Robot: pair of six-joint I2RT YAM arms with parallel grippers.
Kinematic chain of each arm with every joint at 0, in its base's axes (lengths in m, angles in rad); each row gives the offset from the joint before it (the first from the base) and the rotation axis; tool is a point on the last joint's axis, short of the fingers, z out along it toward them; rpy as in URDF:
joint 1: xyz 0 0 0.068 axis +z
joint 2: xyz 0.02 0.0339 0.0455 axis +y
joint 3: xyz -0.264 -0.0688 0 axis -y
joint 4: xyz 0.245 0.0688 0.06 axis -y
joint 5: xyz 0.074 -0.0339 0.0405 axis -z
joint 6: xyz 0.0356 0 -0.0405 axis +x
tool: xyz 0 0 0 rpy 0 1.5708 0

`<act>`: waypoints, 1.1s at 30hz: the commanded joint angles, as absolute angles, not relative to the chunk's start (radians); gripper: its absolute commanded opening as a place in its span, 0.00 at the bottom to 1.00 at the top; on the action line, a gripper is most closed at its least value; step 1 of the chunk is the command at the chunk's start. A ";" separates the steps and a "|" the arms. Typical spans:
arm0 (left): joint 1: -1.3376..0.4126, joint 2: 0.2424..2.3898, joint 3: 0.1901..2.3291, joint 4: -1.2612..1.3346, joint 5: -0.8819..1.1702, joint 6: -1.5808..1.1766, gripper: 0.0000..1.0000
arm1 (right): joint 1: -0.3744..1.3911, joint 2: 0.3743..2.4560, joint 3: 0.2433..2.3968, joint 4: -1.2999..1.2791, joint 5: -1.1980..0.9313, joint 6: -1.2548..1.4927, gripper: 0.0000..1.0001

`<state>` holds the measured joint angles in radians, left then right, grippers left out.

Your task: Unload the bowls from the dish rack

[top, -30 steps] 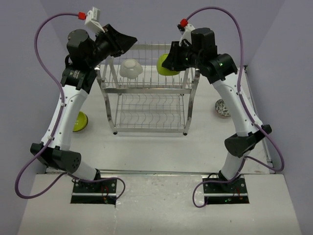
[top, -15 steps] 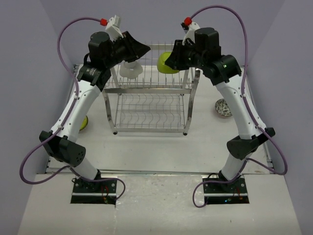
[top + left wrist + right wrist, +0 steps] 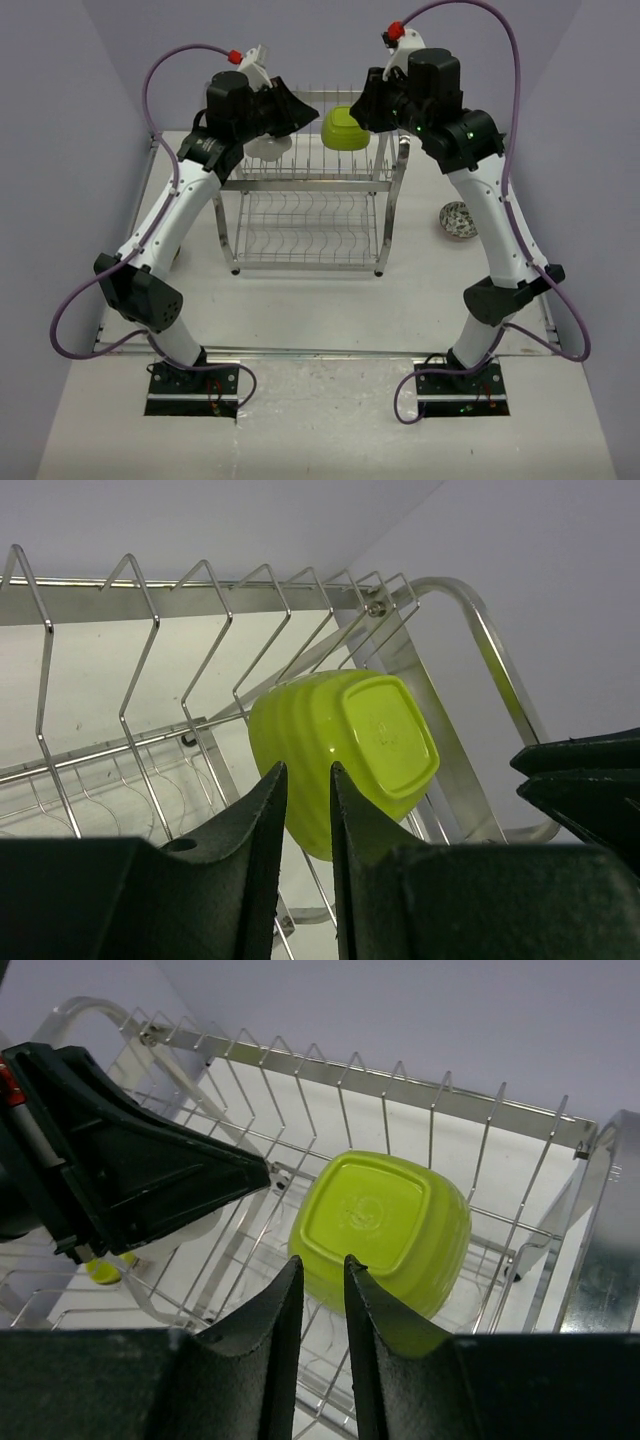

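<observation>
One rack [image 3: 300, 183] stands on one table [image 3: 300, 300]. Four bowls show: one green bowl [image 3: 343, 128] and one white bowl [image 3: 264, 149] far back on the rack, one speckled bowl [image 3: 458, 219] on the right of the table, and one yellow-green bowl on the left of it. There are two arms: the left arm [image 3: 185, 205] and the right arm [image 3: 495, 225].

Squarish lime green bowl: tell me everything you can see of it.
The squarish lime green bowl is glossy, plastic-looking, with rounded corners and a square base bearing an embossed mark. It leans tipped on edge, base toward both wrist cameras, among the upper-tier dividers of the chrome wire dish rack, right of its centre.
</observation>
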<state>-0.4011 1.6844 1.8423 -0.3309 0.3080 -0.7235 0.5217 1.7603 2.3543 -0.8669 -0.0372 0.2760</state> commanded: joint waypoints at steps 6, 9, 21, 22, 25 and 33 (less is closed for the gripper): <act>-0.428 1.726 1.969 -0.405 0.259 -0.661 0.25 | 0.512 1.781 2.345 -0.851 0.022 0.239 0.28; -0.442 1.743 1.999 -0.423 0.262 -0.655 0.31 | 0.511 1.786 2.342 -0.857 0.021 0.241 0.29; -0.482 1.815 2.114 -0.489 0.239 -0.638 0.39 | 0.495 1.775 2.336 -0.873 0.049 0.255 0.34; -0.482 1.821 2.121 -0.497 0.232 -0.638 0.39 | 0.495 1.772 2.339 -0.873 0.048 0.256 0.35; -0.486 1.842 2.164 -0.537 0.210 -0.632 0.37 | 0.494 1.766 2.342 -0.873 0.043 0.262 0.35; -0.511 1.888 2.273 -0.698 0.094 -0.588 0.32 | 0.494 1.746 2.341 -0.871 0.040 0.271 0.36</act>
